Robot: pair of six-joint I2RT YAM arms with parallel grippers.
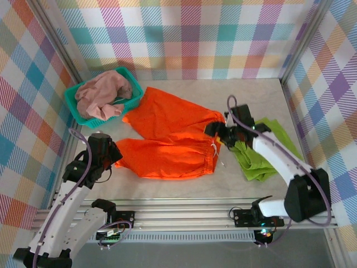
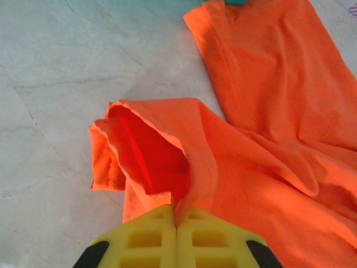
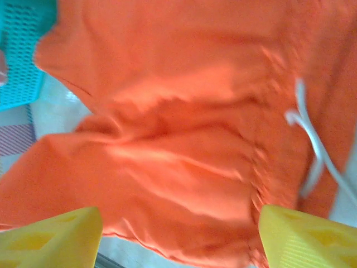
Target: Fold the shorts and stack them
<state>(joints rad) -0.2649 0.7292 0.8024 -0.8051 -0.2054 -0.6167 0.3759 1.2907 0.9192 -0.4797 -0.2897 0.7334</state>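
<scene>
Orange shorts (image 1: 167,137) lie spread mid-table (image 1: 184,180). Left pincer (image 2: 177,216) is clamped on the leg hem at their 8 o'clock. Right pincer (image 3: 178,234) has its jaws wide apart over the waistband at 3 o'clock. Green shorts (image 1: 262,152) are further out at 3 o'clock. Pink shorts (image 1: 103,94) are in the basket (image 1: 72,104) at 10 o'clock.

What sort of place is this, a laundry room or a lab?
Likely a robot test booth: plaid backdrop walls, a marble-look table edged by aluminium rail, two arms bolted on.
</scene>
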